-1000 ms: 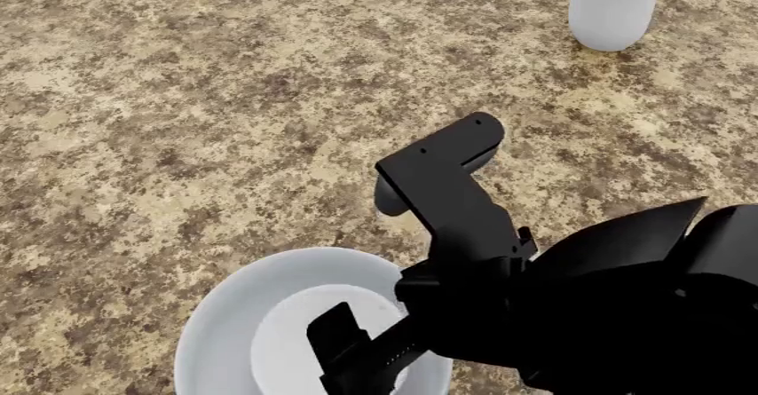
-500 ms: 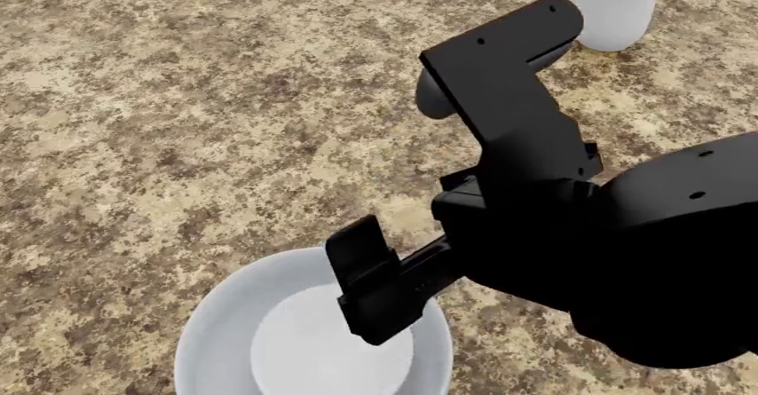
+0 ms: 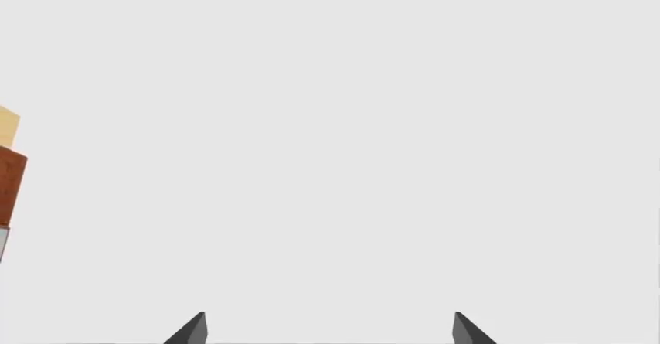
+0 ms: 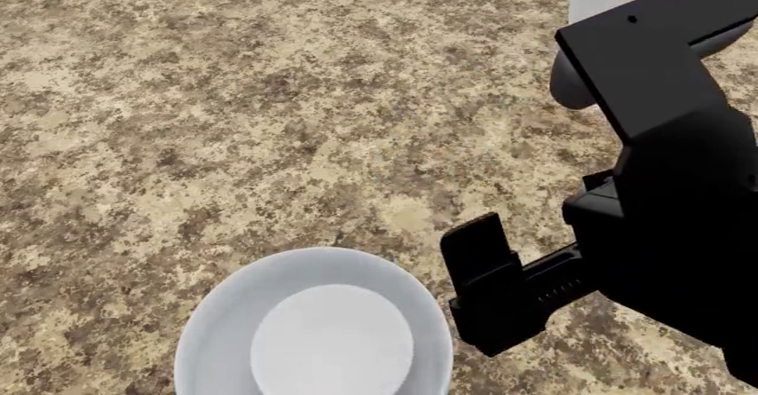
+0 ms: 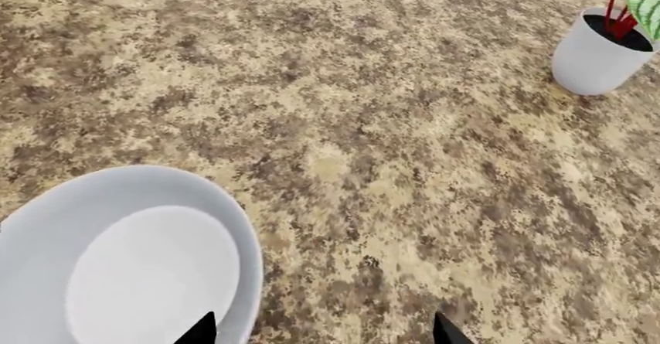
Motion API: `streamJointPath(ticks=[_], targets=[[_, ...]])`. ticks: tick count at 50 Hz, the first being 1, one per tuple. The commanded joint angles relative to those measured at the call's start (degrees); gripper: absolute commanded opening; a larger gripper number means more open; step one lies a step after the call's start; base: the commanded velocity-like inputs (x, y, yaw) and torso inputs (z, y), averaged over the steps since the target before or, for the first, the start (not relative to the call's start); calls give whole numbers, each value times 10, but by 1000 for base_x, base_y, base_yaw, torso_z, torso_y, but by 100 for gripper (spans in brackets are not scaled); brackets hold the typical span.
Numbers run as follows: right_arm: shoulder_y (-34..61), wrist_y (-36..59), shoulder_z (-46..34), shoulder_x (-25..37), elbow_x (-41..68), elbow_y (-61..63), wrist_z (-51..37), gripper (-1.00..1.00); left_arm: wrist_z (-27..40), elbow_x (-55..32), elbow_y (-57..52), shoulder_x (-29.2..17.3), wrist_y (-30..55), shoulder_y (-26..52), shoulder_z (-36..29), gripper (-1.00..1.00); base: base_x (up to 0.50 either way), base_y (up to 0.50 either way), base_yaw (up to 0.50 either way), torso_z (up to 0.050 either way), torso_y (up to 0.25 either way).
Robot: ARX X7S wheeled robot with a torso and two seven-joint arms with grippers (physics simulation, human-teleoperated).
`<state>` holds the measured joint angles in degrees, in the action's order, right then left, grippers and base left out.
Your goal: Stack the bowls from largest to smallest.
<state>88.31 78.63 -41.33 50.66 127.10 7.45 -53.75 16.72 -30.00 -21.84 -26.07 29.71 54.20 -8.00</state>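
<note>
- Lower left of the head view: a wide round glossy white bowl (image 4: 314, 328) sits on the speckled brown-and-tan stone countertop (image 4: 237, 120). There's a flatter white disc in its middle that could be a smaller shallow bowl nested inside, but I honestly can't tell.
- Same bowl shows at the lower left of the right wrist view (image 5: 129, 259), cut off by the frame edge.
- Right of the bowl in the head view, the big black right gripper (image 4: 492, 284) hangs over the counter just beside the bowl's rim. It's released, with nothing between the fingers. In the right wrist view its two dark fingertips (image 5: 198, 330) poke up from the bottom edge, spread well apart, the left one over the bowl's edge and the right one over bare counter.
- Upper right: a taller white pot with a red-and-green plant (image 5: 603, 50) stands well away from the bowl, and the arm partly blocks it in the head view.
- Left gripper (image 3: 330, 330): only two dark tips set wide apart against a blank pale background, so it's open and empty too.
</note>
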Motion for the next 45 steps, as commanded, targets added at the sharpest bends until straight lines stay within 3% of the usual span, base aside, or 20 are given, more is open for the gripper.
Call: streamJointPath(ticks=[1,23,45], targets=[[58,-1,-61,52,110,16,-84,100,-11,14,14,12,0,-1,10,100,0,0,0,0,0],[99,-1,-134,146,208,60,-157,100,-11,7,11,13,-3,-4,10,100,0,0,0,0,0],[82,4,-147,190,202,73,-155,100,-8,1,5,10,0,-6,11,100,0,0,0,0,0]])
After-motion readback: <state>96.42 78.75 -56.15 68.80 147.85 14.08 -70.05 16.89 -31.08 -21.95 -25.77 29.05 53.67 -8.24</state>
